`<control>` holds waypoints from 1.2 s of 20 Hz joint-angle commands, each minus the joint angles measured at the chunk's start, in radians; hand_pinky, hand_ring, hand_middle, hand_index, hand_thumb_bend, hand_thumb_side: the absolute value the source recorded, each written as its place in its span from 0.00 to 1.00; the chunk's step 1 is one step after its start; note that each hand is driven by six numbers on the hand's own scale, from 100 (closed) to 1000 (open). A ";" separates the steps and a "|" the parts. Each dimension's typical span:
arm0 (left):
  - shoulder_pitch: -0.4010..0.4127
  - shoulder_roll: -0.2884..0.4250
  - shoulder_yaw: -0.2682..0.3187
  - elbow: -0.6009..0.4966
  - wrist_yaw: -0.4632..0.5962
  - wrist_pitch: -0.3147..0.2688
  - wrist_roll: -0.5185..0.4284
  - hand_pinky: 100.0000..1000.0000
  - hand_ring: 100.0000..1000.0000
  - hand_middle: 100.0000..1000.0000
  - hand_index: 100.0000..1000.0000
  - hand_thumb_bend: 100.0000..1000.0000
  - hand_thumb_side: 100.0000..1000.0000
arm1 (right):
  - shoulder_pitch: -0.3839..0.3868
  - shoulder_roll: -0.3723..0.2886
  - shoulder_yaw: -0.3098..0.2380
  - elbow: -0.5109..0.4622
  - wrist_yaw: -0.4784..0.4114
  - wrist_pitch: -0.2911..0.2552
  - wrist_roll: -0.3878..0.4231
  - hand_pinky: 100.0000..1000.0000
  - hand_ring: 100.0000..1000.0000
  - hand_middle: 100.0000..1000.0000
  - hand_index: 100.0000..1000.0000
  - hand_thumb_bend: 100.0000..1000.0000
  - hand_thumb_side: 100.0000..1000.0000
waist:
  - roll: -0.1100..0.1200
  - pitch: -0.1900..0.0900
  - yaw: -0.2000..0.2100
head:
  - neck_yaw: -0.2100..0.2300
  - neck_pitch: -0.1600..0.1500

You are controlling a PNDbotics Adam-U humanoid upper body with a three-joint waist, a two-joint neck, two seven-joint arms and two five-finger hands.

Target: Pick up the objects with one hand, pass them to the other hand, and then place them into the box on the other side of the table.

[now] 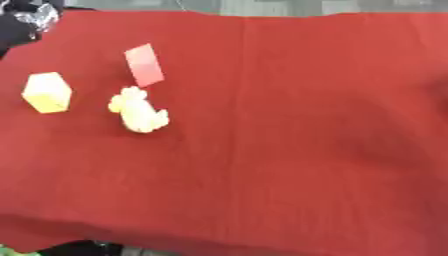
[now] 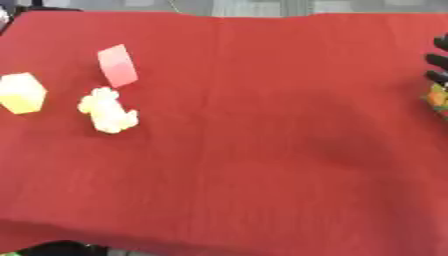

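Three things lie on the left of the red cloth (image 1: 289, 150): a yellow cube (image 1: 46, 92), a pink cube-like block (image 1: 144, 65) resting flat on a face, and a pale yellow lumpy thing (image 1: 138, 111) just below the block. My right hand (image 2: 437, 60) shows only as dark tips at the right edge of the right eye view, with a small orange and green thing (image 2: 436, 96) right beneath them. A black and silver part of my left arm or hand (image 1: 31, 19) sits in the upper left corner, above and apart from the cube.
The cloth's far edge runs along the top, with grey floor behind it. Its near edge hangs over the table at the bottom left. No box shows in either view.
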 commanded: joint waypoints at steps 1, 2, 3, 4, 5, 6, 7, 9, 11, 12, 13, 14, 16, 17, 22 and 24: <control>-0.027 0.088 0.017 0.047 -0.039 -0.028 -0.070 0.84 0.81 0.77 0.86 0.37 0.28 | -0.009 -0.034 -0.017 -0.028 -0.004 -0.004 -0.010 0.99 1.00 1.00 1.00 0.00 0.63 | -0.003 -0.007 0.000 | -0.001 -0.012; -0.033 0.099 0.016 0.059 -0.051 -0.036 -0.090 0.84 0.81 0.77 0.85 0.41 0.26 | -0.008 -0.037 -0.018 -0.029 -0.004 -0.006 -0.012 0.99 1.00 1.00 1.00 0.00 0.63 | -0.004 -0.004 0.000 | -0.001 -0.012; -0.039 0.111 0.014 0.072 -0.065 -0.044 -0.114 0.85 0.82 0.77 0.85 0.45 0.25 | -0.008 -0.040 -0.019 -0.030 -0.004 -0.009 -0.014 0.99 1.00 1.00 1.00 0.00 0.63 | -0.006 -0.001 0.000 | -0.002 -0.011; -0.047 0.121 0.012 0.084 -0.077 -0.050 -0.138 0.85 0.82 0.77 0.85 0.50 0.24 | -0.008 -0.043 -0.020 -0.031 -0.005 -0.012 -0.016 0.99 1.00 1.00 1.00 0.00 0.63 | -0.008 0.001 0.000 | -0.004 -0.010; -0.056 0.132 0.009 0.096 -0.094 -0.056 -0.166 0.85 0.82 0.77 0.84 0.53 0.23 | -0.009 -0.046 -0.020 -0.033 -0.007 -0.015 -0.018 0.99 1.00 1.00 1.00 0.00 0.62 | -0.009 0.003 -0.001 | -0.007 -0.010; -0.065 0.141 0.007 0.108 -0.111 -0.061 -0.193 0.85 0.82 0.77 0.84 0.57 0.21 | -0.010 -0.049 -0.021 -0.034 -0.009 -0.018 -0.020 0.99 1.00 1.00 1.00 0.00 0.62 | -0.011 0.004 -0.001 | -0.009 -0.011; -0.076 0.150 0.004 0.120 -0.130 -0.065 -0.219 0.85 0.82 0.77 0.84 0.59 0.19 | -0.012 -0.052 -0.022 -0.035 -0.012 -0.021 -0.022 0.99 1.00 1.00 1.00 0.00 0.62 | -0.012 0.005 -0.001 | -0.011 -0.013; -0.095 0.161 0.000 0.144 -0.164 -0.071 -0.269 0.85 0.83 0.77 0.83 0.61 0.16 | -0.014 -0.057 -0.021 -0.037 -0.016 -0.024 -0.025 0.99 1.00 1.00 1.00 0.00 0.62 | -0.014 0.007 -0.002 | -0.015 -0.018; -0.111 0.170 -0.005 0.167 -0.200 -0.075 -0.314 0.85 0.83 0.76 0.83 0.65 0.09 | -0.014 -0.063 -0.021 -0.037 -0.018 -0.028 -0.027 0.99 1.00 1.00 1.00 0.00 0.62 | -0.015 0.007 -0.002 | -0.015 -0.023; -0.119 0.173 -0.007 0.177 -0.219 -0.078 -0.331 0.85 0.83 0.76 0.83 0.65 0.09 | -0.014 -0.065 -0.021 -0.037 -0.018 -0.029 -0.028 0.99 1.00 1.00 1.00 0.00 0.62 | -0.015 0.007 -0.002 | -0.015 -0.024; -0.125 0.176 -0.010 0.188 -0.240 -0.078 -0.348 0.85 0.83 0.75 0.82 0.67 0.03 | -0.013 -0.067 -0.021 -0.037 -0.018 -0.031 -0.028 0.99 1.00 1.00 1.00 0.00 0.62 | -0.015 0.008 -0.002 | -0.012 -0.026; -0.132 0.178 -0.012 0.199 -0.260 -0.079 -0.362 0.85 0.83 0.75 0.82 0.67 0.02 | -0.013 -0.068 -0.021 -0.037 -0.017 -0.032 -0.029 0.99 1.00 1.00 1.00 0.00 0.62 | -0.015 0.007 -0.002 | -0.009 -0.027; -0.144 0.183 -0.019 0.223 -0.306 -0.079 -0.387 0.87 0.83 0.75 0.82 0.71 0.00 | -0.012 -0.071 -0.020 -0.036 -0.017 -0.034 -0.029 0.99 1.00 1.00 1.00 0.00 0.62 | -0.015 0.007 -0.002 | 0.001 -0.029; -0.149 0.186 -0.024 0.236 -0.337 -0.079 -0.399 0.87 0.83 0.75 0.82 0.74 0.00 | -0.012 -0.072 -0.019 -0.036 -0.016 -0.035 -0.029 0.99 1.00 1.00 1.00 0.00 0.62 | -0.015 0.007 -0.002 | 0.004 -0.029; -0.187 0.176 -0.046 0.315 -0.496 -0.084 -0.428 0.88 0.83 0.75 0.80 0.72 0.00 | -0.013 -0.072 -0.015 -0.034 -0.014 -0.036 -0.027 0.98 1.00 1.00 1.00 0.00 0.62 | -0.015 0.007 -0.004 | 0.018 -0.032; -0.205 0.167 -0.056 0.356 -0.550 -0.091 -0.433 0.88 0.83 0.75 0.80 0.71 0.00 | -0.014 -0.071 -0.013 -0.034 -0.013 -0.035 -0.025 0.98 1.00 1.00 1.00 0.00 0.62 | -0.015 0.008 -0.005 | 0.020 -0.033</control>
